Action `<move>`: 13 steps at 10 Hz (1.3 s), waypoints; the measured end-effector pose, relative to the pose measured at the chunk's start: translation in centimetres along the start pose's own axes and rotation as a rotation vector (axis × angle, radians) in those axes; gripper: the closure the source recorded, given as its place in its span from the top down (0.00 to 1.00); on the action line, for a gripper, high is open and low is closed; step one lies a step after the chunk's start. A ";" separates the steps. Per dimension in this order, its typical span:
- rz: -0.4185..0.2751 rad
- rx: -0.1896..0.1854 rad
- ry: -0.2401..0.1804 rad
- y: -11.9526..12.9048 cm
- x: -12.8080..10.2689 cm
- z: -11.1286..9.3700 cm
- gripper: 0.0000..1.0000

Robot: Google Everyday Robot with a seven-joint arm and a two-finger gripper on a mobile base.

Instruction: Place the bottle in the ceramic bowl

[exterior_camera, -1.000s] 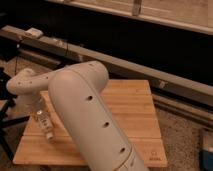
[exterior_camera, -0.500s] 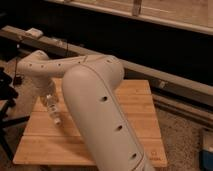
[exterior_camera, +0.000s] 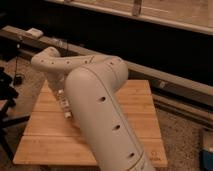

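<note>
My shut gripper, slim and whitish with a small white tip, hangs tilted at the end of my arm over the left part of the wooden table. It holds no bottle. The ceramic bowl is not in view; my large white arm covers the middle of the table.
A dark metal rail runs behind the table from upper left to right. A black stand is at the left edge. A blue object sits on the floor at lower right.
My arm has swung right and away from the camera, moving the shut gripper from the table's front-left toward its middle-left.
</note>
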State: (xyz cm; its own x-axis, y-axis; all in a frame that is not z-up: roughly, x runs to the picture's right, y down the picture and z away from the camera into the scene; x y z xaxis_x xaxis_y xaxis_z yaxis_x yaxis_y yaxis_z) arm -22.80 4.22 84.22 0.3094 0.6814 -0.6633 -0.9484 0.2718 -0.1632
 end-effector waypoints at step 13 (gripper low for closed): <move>0.157 -0.020 0.047 -7.6 -1.0 1.4 0.76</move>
State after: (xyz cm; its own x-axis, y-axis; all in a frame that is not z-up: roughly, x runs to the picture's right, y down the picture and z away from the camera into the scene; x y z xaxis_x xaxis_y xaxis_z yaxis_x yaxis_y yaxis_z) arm -15.77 2.43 87.11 0.1547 0.6820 -0.7148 -0.9861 0.1507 -0.0696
